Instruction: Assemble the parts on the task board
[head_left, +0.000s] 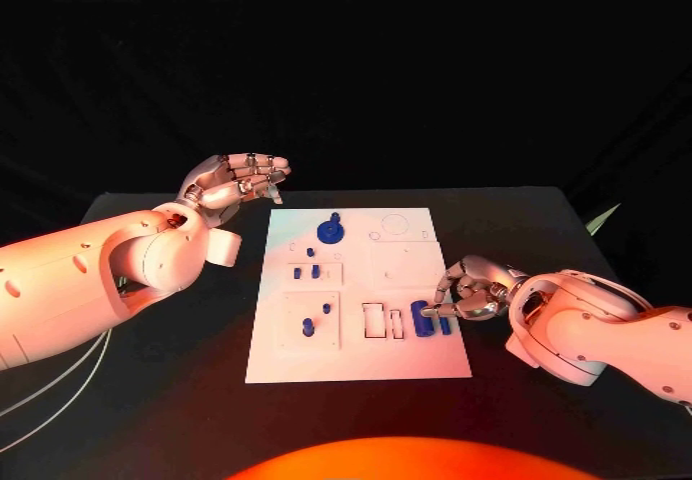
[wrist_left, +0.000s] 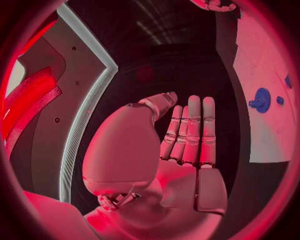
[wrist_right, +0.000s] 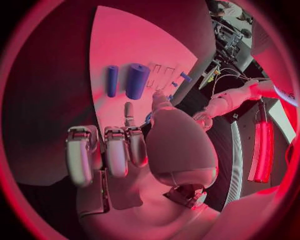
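White task board (head_left: 411, 355) lies flat mid-table, small blue parts (head_left: 330, 233) scattered on it

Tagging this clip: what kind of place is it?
Likely a robotics lab test bench: a black table against dark backdrop, a white task board with small blue parts, and equipment racks with cables nearby.

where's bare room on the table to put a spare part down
Bare black table lies between the task board and the left arm, and along the near edge. The board's near strip is bare too. It is crowded beside the right hand, by the blue parts.
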